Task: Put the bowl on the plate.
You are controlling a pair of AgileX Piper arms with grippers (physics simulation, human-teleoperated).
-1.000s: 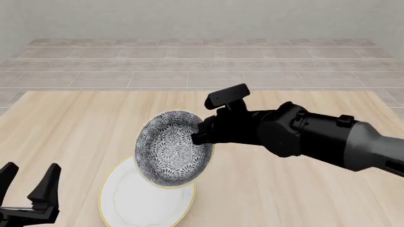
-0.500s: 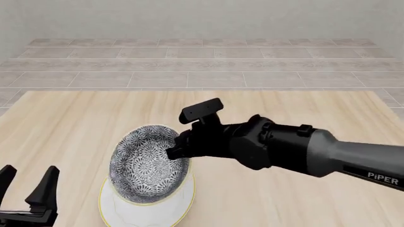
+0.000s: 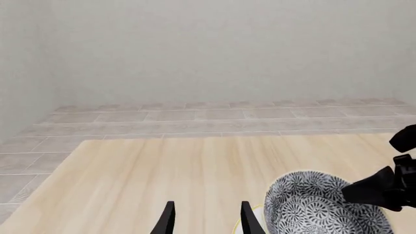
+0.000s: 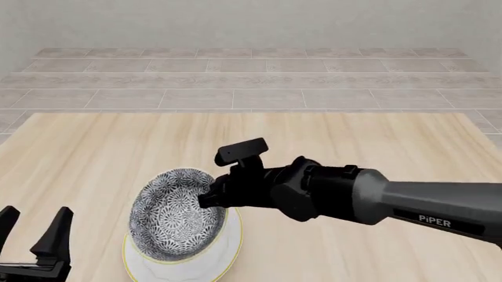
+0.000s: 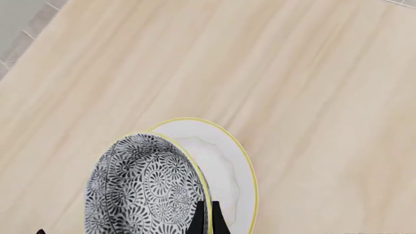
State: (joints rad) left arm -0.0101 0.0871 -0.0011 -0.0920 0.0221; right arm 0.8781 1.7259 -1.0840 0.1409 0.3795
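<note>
You see the small deep bowl (image 4: 174, 212), grey-and-white floral with a pale yellow-green rim, in your black right gripper (image 4: 208, 198); the plain white round plate (image 4: 225, 252), yellow-rimmed, lies below on pale wood-grain table (image 4: 102, 153).

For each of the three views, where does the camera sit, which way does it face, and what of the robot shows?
Front view: fixed above and behind the arms, facing forward and down; shows the right pincer gripping the bowl over the plate, and the idle left pincer.
Left wrist view: behind the left pincer, facing across the table; fingertips show.
Right wrist view: behind the right pincer, facing down.
All three share the bowl.
</note>
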